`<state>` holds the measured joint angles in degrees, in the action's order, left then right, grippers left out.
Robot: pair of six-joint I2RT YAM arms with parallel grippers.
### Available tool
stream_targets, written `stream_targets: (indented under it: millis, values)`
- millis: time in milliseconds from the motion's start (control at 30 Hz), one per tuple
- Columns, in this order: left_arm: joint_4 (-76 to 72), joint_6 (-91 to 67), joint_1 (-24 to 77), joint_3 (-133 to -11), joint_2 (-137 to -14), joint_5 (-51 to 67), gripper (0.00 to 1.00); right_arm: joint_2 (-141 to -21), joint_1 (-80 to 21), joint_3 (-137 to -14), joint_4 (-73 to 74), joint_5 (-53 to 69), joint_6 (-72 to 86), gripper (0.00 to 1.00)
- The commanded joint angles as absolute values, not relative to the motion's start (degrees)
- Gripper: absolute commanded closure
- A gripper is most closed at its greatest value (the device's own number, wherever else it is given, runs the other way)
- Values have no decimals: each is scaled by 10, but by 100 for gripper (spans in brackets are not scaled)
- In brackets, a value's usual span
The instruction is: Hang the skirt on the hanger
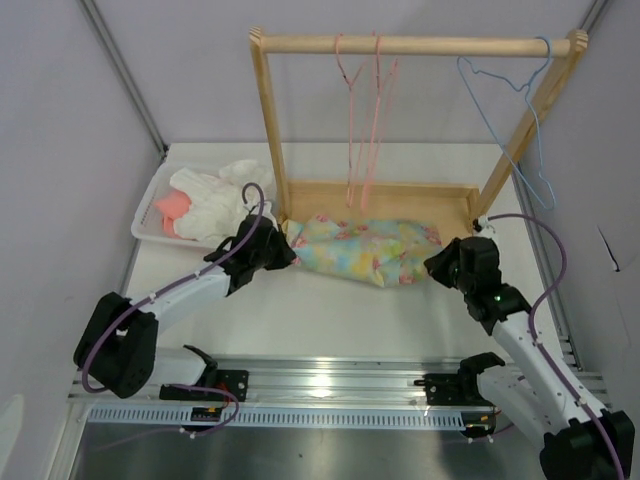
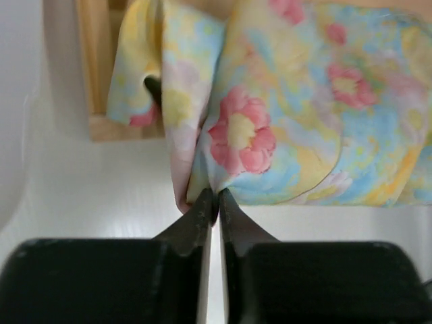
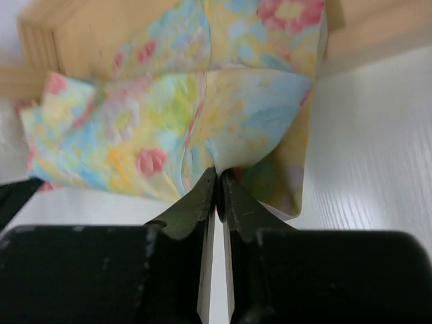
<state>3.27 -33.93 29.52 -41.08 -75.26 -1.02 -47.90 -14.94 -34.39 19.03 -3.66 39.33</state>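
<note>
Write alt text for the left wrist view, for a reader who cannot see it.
The left pincer, black and nearly closed, pinches a fold at the near edge of the floral patchwork skirt. The skirt is held up bunched above a white table, with a corner of a wooden frame at upper left.

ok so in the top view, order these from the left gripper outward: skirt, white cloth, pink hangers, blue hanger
1. skirt, its left end pinched in the left gripper
2. white cloth, just behind, to the left
3. pink hangers, hanging mid-rail
4. blue hanger, at the rail's right end
</note>
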Motion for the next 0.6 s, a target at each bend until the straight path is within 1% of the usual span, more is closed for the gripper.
stream_targets:
  millis: [0,33,67,100,133,200,233,300,333,433,567]
  values:
    - [36,-373,303,-380,-717,-40,82,-430,-176,-319,219,-54,431,84]
    - [39,-374,307,-372,-700,-51,78,-424,-179,-316,230,-61,435,73]
    - [43,-374,310,-358,-689,-56,67,-424,-178,-312,239,-63,435,68]
    - [48,-374,315,-354,-679,-61,60,-425,-179,-309,256,-67,436,59]
    - [53,-374,318,-352,-666,-66,52,-428,-178,-307,262,-71,435,54]
    - [68,-369,319,-345,-629,-65,51,-430,-178,-303,280,-77,434,42]
    - [78,-368,319,-345,-618,-68,51,-431,-177,-302,286,-91,436,39]
    - [99,-364,319,-346,-584,-67,49,-429,-174,-304,287,-93,438,34]
    - [103,-363,320,-345,-571,-67,46,-428,-172,-306,278,-91,438,34]
    - [101,-356,319,-344,-520,-62,43,-441,-170,-334,272,-98,430,34]
    - [99,-346,321,-356,-483,-40,43,-474,-155,-390,275,-106,411,33]
